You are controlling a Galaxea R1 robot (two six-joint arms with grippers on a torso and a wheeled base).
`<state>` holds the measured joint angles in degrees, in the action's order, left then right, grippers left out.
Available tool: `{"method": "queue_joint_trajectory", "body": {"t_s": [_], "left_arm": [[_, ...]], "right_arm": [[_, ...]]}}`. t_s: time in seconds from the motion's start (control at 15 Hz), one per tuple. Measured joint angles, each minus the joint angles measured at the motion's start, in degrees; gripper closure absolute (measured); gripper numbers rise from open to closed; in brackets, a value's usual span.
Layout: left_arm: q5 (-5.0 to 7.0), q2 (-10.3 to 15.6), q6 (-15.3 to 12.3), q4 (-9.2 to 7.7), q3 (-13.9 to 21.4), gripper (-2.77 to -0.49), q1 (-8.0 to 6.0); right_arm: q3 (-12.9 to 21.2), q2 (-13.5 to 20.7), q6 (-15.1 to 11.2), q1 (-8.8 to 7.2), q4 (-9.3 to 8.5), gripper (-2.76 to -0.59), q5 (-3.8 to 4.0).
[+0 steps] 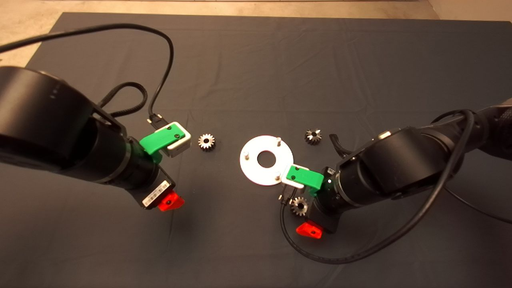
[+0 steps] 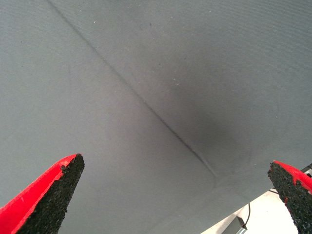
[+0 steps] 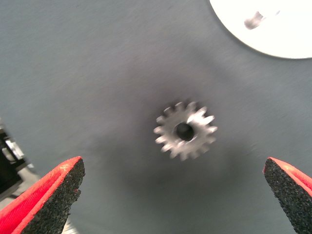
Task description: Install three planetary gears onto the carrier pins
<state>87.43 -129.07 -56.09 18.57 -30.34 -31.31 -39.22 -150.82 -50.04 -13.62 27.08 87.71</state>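
Dark mat (image 1: 256,60) — bearing disc (image 1: 256,172) and three gears (image 1: 207,141) apart.

A dark grey cloth mat (image 1: 256,72) covers nearly the whole head view, creased with faint folds across its upper half. Beyond its far edge, a strip of pale beige speckled floor (image 1: 240,7) runs along the top of the frame, widening at the upper left corner and upper right corner.
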Motion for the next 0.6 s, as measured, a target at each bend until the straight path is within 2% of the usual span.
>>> {"method": "queue_joint_trajectory", "body": {"t_s": [0.4, 0.6], "left_arm": [[0.02, 0.52, 0.00, 0.00, 0.00, -2.77, 0.00], [0.02, 0.82, 0.00, -0.01, 0.02, -2.77, 0.00]], "right_arm": [[-0.74, 0.01, 1.75, 0.45, 1.14, -2.75, -0.01], [-0.77, 0.02, 2.03, 1.63, 1.45, -2.75, 0.00]]}}
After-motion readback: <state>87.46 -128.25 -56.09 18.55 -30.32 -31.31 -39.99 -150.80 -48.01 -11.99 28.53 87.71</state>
